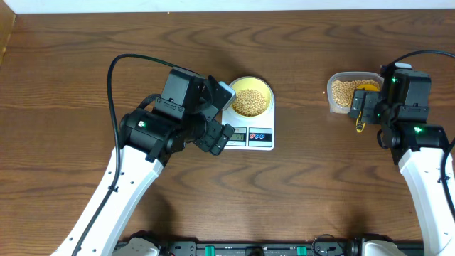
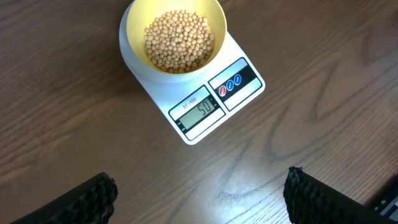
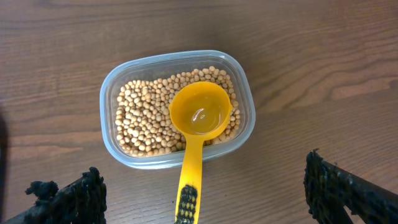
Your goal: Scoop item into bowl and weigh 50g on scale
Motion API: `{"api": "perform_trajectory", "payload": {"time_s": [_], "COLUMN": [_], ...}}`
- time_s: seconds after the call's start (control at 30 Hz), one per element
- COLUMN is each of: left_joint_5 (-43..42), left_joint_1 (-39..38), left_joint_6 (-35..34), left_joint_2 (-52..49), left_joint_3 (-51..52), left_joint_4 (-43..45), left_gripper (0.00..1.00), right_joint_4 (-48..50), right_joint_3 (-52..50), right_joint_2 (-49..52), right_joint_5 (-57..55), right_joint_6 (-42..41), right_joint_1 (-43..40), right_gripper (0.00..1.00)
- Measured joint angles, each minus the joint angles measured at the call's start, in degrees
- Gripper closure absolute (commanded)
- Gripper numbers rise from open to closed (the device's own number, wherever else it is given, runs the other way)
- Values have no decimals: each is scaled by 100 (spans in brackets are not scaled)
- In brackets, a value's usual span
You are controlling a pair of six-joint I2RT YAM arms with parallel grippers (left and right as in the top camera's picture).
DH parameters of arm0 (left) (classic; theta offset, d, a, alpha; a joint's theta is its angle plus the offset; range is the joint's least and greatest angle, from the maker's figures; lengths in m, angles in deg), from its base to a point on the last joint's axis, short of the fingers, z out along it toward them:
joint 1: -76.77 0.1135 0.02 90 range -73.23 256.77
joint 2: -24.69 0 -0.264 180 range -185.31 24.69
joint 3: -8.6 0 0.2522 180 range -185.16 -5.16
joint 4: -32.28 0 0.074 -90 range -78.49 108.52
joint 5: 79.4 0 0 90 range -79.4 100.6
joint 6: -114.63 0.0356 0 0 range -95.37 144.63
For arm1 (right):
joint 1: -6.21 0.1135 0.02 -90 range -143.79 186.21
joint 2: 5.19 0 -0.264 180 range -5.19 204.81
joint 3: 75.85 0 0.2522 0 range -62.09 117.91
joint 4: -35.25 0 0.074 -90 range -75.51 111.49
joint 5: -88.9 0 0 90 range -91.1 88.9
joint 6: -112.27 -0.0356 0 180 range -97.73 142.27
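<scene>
The pale-yellow bowl point(image 1: 251, 99) point(image 2: 173, 38) holds tan beans point(image 2: 179, 40) and stands on the white scale point(image 1: 249, 135) point(image 2: 205, 106), whose display reads 50. My left gripper point(image 2: 202, 196) is open and empty over bare table, just left of the scale. A clear tub point(image 1: 350, 91) point(image 3: 177, 109) at the right holds more beans point(image 3: 146, 121). A yellow scoop point(image 3: 198, 130) lies with its empty cup on those beans and its handle over the tub's rim. My right gripper point(image 3: 208, 193) is open wide, its fingers on either side of the handle, not touching it.
The wooden table point(image 1: 85, 43) stretches around both arms. The left arm's body point(image 1: 178, 114) sits just left of the scale. The right arm point(image 1: 409, 121) is next to the tub at the right edge.
</scene>
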Motion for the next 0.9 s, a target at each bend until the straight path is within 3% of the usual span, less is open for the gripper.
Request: {"api": "perform_trajectory", "payload": {"time_s": [0.4, 0.9], "left_joint_5": [0, 0], "left_joint_1": [0, 0], "left_joint_6": [-201, -1707], "left_joint_2": [-179, -1303], "left_joint_3": [0, 0], "left_joint_4": [321, 437], "left_gripper": [12, 12], "right_joint_4": [-2, -2], "right_joint_3": [0, 0], "right_joint_2": [0, 0], "right_joint_5": [0, 0], "right_joint_6": [0, 0], "right_joint_1": [0, 0], "right_gripper": [1, 1]}}
